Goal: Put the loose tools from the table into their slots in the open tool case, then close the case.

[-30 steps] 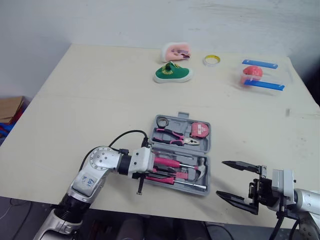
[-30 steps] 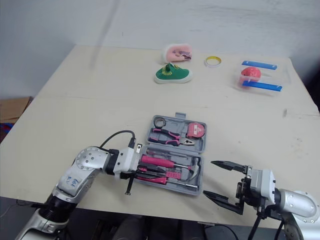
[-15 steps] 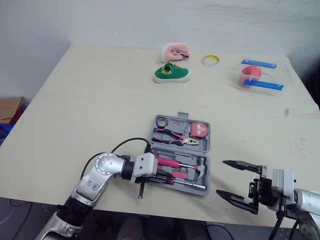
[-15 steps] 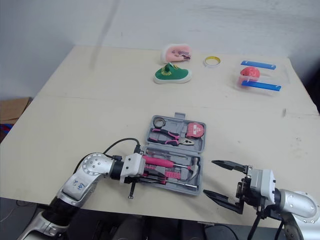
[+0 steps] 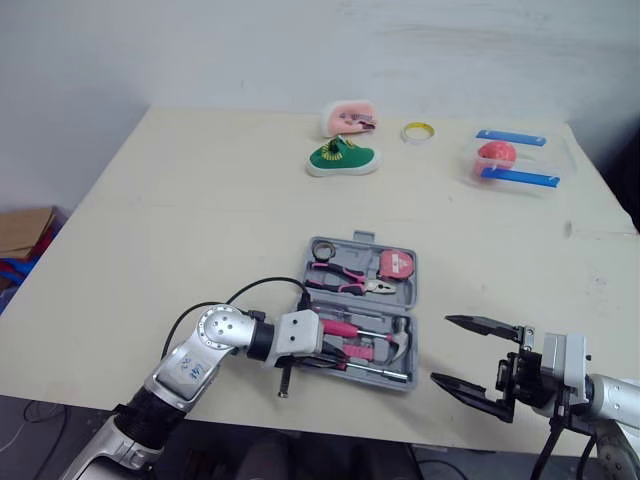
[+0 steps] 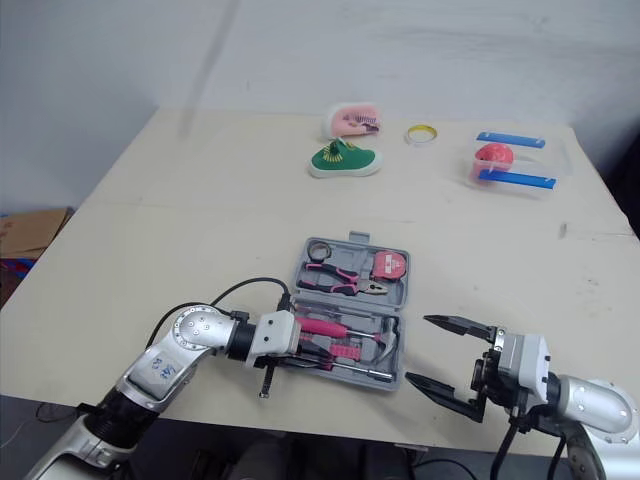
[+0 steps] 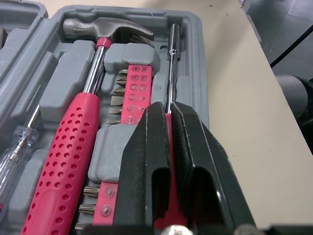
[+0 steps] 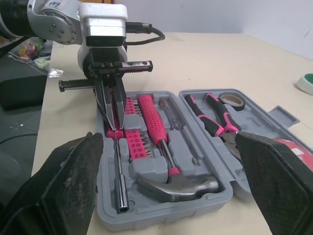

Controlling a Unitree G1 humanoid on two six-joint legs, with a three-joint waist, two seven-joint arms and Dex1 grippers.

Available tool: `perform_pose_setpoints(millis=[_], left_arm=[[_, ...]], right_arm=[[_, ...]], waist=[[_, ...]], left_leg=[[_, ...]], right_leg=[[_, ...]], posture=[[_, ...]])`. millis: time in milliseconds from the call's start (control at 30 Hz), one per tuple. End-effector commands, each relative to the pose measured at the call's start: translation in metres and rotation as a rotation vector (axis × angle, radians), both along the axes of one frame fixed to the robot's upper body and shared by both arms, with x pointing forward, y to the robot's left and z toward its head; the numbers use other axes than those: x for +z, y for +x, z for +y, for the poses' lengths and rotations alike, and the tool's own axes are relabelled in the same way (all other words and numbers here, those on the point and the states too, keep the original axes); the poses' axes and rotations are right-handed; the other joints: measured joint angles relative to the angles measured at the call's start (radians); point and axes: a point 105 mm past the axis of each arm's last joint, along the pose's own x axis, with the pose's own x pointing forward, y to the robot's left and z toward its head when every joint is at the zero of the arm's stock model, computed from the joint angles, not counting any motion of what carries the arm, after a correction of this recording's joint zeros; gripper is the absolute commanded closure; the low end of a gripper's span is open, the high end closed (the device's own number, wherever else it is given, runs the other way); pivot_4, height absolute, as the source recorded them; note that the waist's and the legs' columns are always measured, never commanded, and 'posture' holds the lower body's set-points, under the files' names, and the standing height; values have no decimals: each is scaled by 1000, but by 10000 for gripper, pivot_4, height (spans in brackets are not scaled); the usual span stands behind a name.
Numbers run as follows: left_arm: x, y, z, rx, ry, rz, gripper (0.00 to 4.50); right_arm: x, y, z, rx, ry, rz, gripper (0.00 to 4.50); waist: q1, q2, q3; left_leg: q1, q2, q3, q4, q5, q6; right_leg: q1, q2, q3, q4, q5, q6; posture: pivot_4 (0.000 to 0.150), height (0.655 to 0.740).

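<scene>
1. The tool case (image 5: 413, 301) lies open on the table (image 5: 200, 220), close to the near edge and a little right of the middle.
2. Its far half holds the pliers (image 5: 345, 283), a pink tape measure (image 5: 398, 266) to their right, and a small dark roll (image 5: 322, 249) at the far left corner.
3. Its near half holds the hammer (image 7: 93, 98), which has a pink grip and its steel head at the right end. Beside the hammer on the near side is a pink bit strip (image 7: 134, 93).
4. The screwdriver (image 7: 171, 68) lies along the nearest slot of that half, with its chrome shaft pointing right.
5. The left pincer (image 7: 168, 108) sits at the near left corner of the case. Its two black fingers (image 7: 146, 147) are pressed together on the screwdriver's pink handle.
6. The right pincer (image 5: 441, 349) hangs just right of the case, by the near edge of the table. Its fingers are spread wide with nothing between them.
7. Well apart at the far side of the table are a green shoe (image 5: 343, 159), a pink object (image 5: 349, 117) behind it, a yellow tape ring (image 5: 418, 131), and a clear box (image 5: 512, 163) with blue strips.
</scene>
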Motion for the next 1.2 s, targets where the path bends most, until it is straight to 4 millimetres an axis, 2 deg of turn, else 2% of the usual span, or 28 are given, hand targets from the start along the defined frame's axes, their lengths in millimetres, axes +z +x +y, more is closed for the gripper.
perform_pose_setpoints(millis=[33, 67, 167, 233, 300, 367, 400, 433, 467, 567, 633, 667, 800, 1067, 1200], left_arm=[[-17, -3, 10, 29, -15, 74, 43646], [-6, -2, 8, 25, -78, 52, 43646], [42, 2, 11, 0, -298, 33, 43646], [72, 12, 22, 41, -407, 20, 43646], [79, 16, 43, 52, -346, 40, 43646], [80, 24, 57, 98, -292, 35, 43646], [80, 40, 67, 189, -277, -10, 45000], [80, 50, 75, 250, -270, -37, 45000], [77, 60, 84, 310, -247, -54, 45000], [60, 78, 99, 415, -153, -76, 45000], [51, 83, 102, 437, -116, -75, 45000], [49, 84, 102, 436, -109, -75, 45000], [29, 87, 88, 434, -87, -47, 45000], [18, 89, 61, 418, -106, -14, 45000], [18, 94, 52, 426, -122, -18, 45000]], right_arm=[[12, 6, 3, -39, 25, -16, 0], [13, 6, 3, -42, 51, 37, 0], [7, 21, -13, -216, -65, 99, 0], [15, 26, -14, -230, -29, 104, 0], [11, 33, -18, -276, -59, 145, 0], [8, 38, -19, -282, -95, 136, 0], [4, 42, -22, -294, -123, 143, 5724], [0, 45, -26, -312, -145, 154, 8806], [-5, 49, -30, -337, -180, 164, 13971], [-19, 55, -31, -341, -246, 201, 27672], [-27, 57, -28, -323, -288, 212, 39690], [-28, 58, -28, -317, -302, 209, 43816], [-29, 70, -17, -316, -300, 188, 44498], [-34, 75, 1, -256, -302, 181, 44498], [-35, 87, 9, -250, -293, 170, 44498]], waist=[[0, 3, -2], [0, 3, -2], [2, 4, -1], [4, 2, 0], [5, 2, 1], [3, 2, 2], [4, 3, 2], [4, 3, 2], [4, 2, 3], [5, -1, 5], [6, -3, 6], [6, -3, 6], [6, -3, 7], [6, -5, 7], [4, -5, 8]], left_leg=[[0, 0, 0, 0, 0, 0], [0, 0, 0, 0, 0, 0], [-5, 0, -3, 3, 1, -1], [-13, 0, -4, 6, 4, -6], [-22, 0, -7, 9, 6, -7], [-24, -1, -10, 9, 7, -8], [-24, -1, -10, 8, 7, -8], [-24, -1, -10, 7, 7, -7], [-24, -2, -9, 7, 8, -6], [-25, -3, -10, 7, 8, -6], [-26, -3, -10, 7, 8, -5], [-27, -3, -10, 7, 8, -5], [-29, -3, -10, 7, 8, -5], [-29, -3, -10, 8, 8, -6], [-29, -3, -9, 9, 9, -6]], right_leg=[[0, 0, 0, 0, 0, 0], [-1, -1, 0, -1, 0, 0], [-7, -1, -4, -1, 0, 0], [-15, -1, -5, 1, 0, 0], [-21, -1, -7, 2, 1, 1], [-23, 0, -10, 2, 1, 1], [-22, 0, -10, 2, 1, 1], [-22, 0, -10, 1, 1, 1], [-22, -1, -10, 1, 1, 1], [-22, -1, -10, 1, 1, 2], [-23, -1, -11, 0, 1, 2], [-24, -1, -11, 0, 1, 2], [-26, -2, -12, 1, 1, 2], [-26, -2, -12, 1, 2, 3], [-26, -2, -11, 3, 2, 3]], posture=[[1500, 7400], [1500, 7400], [1500, 7400], [1500, 7400], [1500, 7400], [1500, 7400], [1500, 7400], [1500, 7400], [1500, 7400], [1500, 7400], [1500, 7400], [1500, 7400], [1500, 7400], [1500, 7400], [1500, 7400]])
